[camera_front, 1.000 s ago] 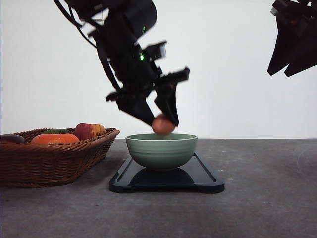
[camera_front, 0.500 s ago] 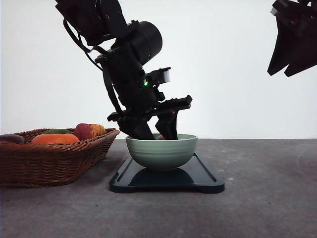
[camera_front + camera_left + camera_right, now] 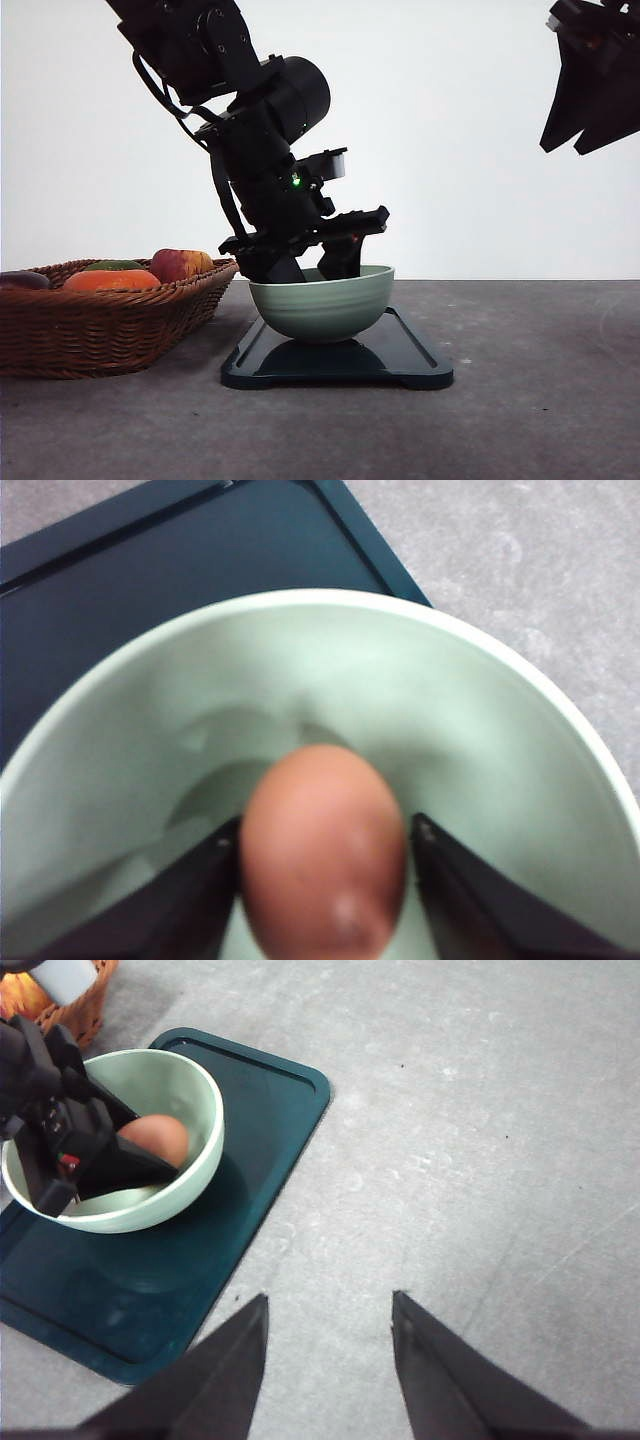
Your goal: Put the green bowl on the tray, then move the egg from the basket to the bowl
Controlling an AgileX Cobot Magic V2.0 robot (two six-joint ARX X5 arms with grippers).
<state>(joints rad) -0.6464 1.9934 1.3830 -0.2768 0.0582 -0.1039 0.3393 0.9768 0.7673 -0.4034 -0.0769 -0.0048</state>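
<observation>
Left gripper (image 3: pixel 312 268) lowered into the green bowl (image 3: pixel 322 303), fingers (image 3: pixel 470 900) clamped on either side of a brown egg (image 3: pixel 322 865). From the left wrist, egg seen gripped between the two dark pads, low inside the bowl's pale interior; whether it touches the bottom cannot be told, the near part being blurred. Same egg (image 3: pixel 155 1138) seen from the right wrist, tucked against the black fingers inside the bowl.

Green bowl resting on the tray (image 3: pixel 410 355), slightly tipped, rim on the basket side lower than the far side. Bowl set toward the basket end of the tray, with bare dark surface showing on the side away from the basket. Tray flat on the grey table (image 3: pixel 540 400).

Basket (image 3: pixel 100 320) just beside the tray on the table, apart from it, holding an orange-coloured item (image 3: pixel 110 281), a red-and-yellow fruit (image 3: pixel 180 264), something green behind and a dark rounded thing at its outer edge.

Right gripper (image 3: pixel 328 1360) well away from the tray, raised high above the table, jaws spread and holding nothing, bare grey surface between its fingers.
</observation>
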